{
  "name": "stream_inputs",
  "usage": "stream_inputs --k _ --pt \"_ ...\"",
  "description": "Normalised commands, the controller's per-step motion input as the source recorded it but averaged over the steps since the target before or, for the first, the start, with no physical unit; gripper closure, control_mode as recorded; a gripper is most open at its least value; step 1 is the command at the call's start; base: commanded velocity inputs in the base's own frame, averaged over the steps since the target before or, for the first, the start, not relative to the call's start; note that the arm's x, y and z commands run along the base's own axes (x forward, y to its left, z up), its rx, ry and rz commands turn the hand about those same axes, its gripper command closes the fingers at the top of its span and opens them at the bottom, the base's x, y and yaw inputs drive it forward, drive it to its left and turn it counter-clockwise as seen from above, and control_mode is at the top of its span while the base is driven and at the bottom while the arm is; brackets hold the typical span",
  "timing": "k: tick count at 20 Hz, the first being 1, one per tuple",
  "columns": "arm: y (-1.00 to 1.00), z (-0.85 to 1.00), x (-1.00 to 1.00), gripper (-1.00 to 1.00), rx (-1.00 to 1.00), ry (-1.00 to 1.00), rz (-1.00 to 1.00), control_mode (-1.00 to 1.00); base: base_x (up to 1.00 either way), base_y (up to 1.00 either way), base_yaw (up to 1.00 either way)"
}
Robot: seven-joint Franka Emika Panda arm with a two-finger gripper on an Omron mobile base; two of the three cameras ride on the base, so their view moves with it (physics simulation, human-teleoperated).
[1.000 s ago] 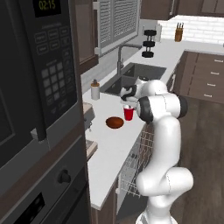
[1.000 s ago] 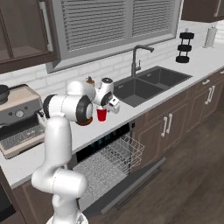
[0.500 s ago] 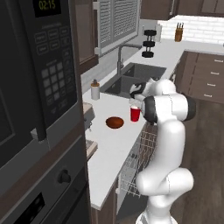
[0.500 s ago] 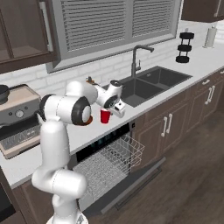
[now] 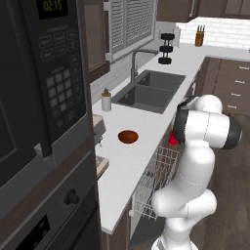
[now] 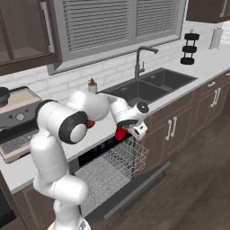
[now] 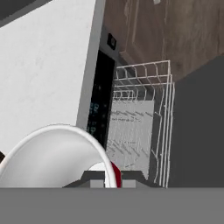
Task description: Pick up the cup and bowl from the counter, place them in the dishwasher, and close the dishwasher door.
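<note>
Fingers (image 6: 122, 133) clamped on the red cup (image 6: 120, 133), hanging just above the empty wire rack (image 6: 108, 168), bowl (image 5: 128, 136) behind on the counter (image 5: 132, 161).

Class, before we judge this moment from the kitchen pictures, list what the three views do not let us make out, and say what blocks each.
- Cup, left base view: mostly hidden behind the arm's elbow.
- Gripper, right base view: fingertips hidden by the cup.
- Bowl, right base view: mostly hidden behind the arm.
- Dishwasher door, right base view: handle can't be made out.
- Cup, hand view: mostly hidden behind the gripper.
</note>
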Motion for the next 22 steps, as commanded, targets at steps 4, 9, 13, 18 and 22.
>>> stream_inputs --k 4,9,13,18,22 --pt "-0.84 -0.24 -0.70 1.00 0.10 0.01 -0.04 -1.00 0.00 0.00 0.00" --pt "-0.35 -0.58 -0.14 1.00 0.07 0.07 0.00 -1.00 0.00 0.00 0.00" --pt "0.00 -0.76 0.00 1.00 0.08 0.09 0.00 -1.00 0.00 0.00 0.00" --pt "0.10 -0.70 0.11 1.00 0.12 0.10 0.00 -1.00 0.00 0.00 0.00" --pt "0.29 -0.51 0.29 1.00 0.14 0.05 0.00 -1.00 0.00 0.00 0.00"
